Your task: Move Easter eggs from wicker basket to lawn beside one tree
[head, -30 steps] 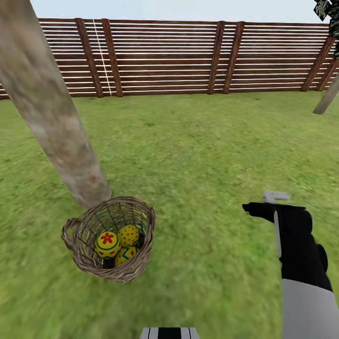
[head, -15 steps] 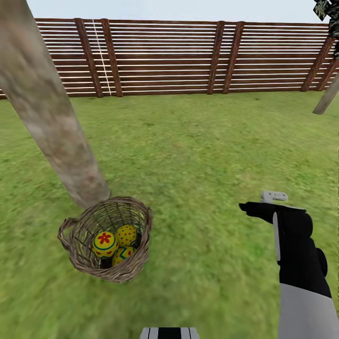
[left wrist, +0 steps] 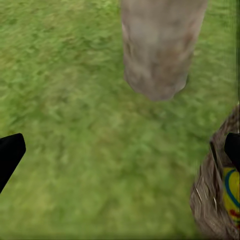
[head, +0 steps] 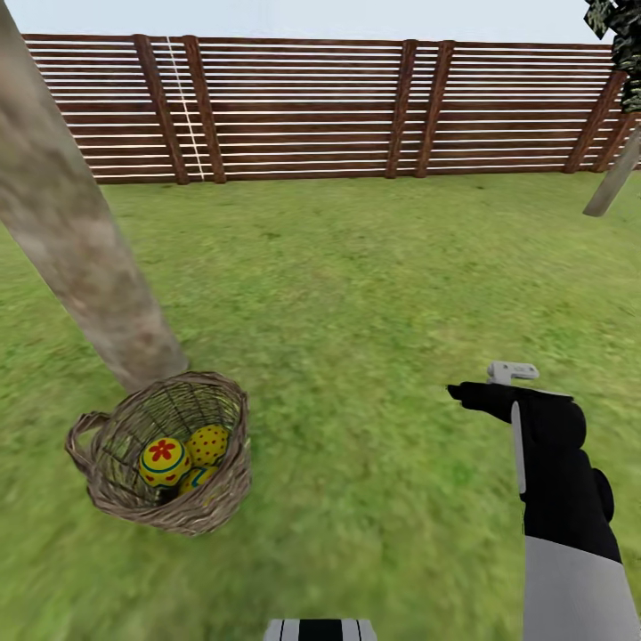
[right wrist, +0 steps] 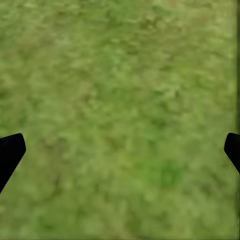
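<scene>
The wicker basket (head: 160, 454) sits on the lawn (head: 356, 294) at the foot of the thick grey-brown tree (head: 80, 240), touching or nearly touching its trunk. Inside lie the yellow Easter eggs: one with a red flower (head: 163, 461), one with red dots (head: 206, 442), and a third (head: 191, 481) mostly hidden beneath them. My right gripper (head: 472, 394) hovers over bare grass far to the basket's right; its fingers (right wrist: 10, 152) stand wide apart and open. The left gripper (left wrist: 120, 155) is open above grass, between the trunk base (left wrist: 160, 45) and the basket's rim (left wrist: 212, 195), where an egg (left wrist: 231, 192) peeks out.
A brown slatted fence (head: 356, 107) closes off the lawn at the back. A thin leaning trunk (head: 614, 178) with dark foliage (head: 614, 27) stands at the far right. Open grass spreads between the basket and my right arm.
The whole picture has slid left, so the camera has shifted sideways to the right; basket, trunk and fence kept their places. My right arm has barely shifted.
</scene>
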### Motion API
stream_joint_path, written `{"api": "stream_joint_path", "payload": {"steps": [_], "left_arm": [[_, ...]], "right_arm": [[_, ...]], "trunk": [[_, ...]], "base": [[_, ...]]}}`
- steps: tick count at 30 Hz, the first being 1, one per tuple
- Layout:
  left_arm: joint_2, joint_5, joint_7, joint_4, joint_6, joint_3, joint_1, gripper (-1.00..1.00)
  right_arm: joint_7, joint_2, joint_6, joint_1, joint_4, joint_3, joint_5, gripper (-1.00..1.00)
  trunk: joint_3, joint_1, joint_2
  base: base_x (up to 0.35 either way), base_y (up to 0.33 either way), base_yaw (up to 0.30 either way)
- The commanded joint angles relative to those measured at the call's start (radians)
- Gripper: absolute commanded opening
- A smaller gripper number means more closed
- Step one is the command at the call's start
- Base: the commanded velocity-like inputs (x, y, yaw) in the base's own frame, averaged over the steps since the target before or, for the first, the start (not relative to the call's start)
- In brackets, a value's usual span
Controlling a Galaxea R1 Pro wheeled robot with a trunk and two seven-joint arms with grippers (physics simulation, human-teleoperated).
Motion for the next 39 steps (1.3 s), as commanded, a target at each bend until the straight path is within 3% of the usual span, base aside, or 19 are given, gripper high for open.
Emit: {"api": "stream_joint_path", "payload": {"steps": [1, 13, 39], "left_arm": [[0.0, -0.002, -0.006, -0.001, 0.006, 0.001, -0.001, 1.0], [0.004, -0.001, -0.061, -0.001, 0.006, 0.0, -0.001, 1.0], [0.009, -0.004, -0.073, 0.0, 0.006, -0.006, -0.006, 1.0]], "right_arm": [[0.01, 0.002, 0.003, -0.001, 0.0, -0.001, 0.011, 1.0], [0.01, 0.004, 0.003, -0.001, 0.004, 0.001, 0.011, 1.0], [0.01, 0.007, 0.003, 0.0, 0.006, 0.005, 0.01, 1.0]], "trunk": [[-0.001, 0.0, 0.0], [-0.001, 0.0, 0.0], [-0.001, 0.0, 0.0]], "base": [[0.0, -0.285, 0.0], [0.0, -0.285, 0.0], [0.006, -0.28, 0.0]]}}
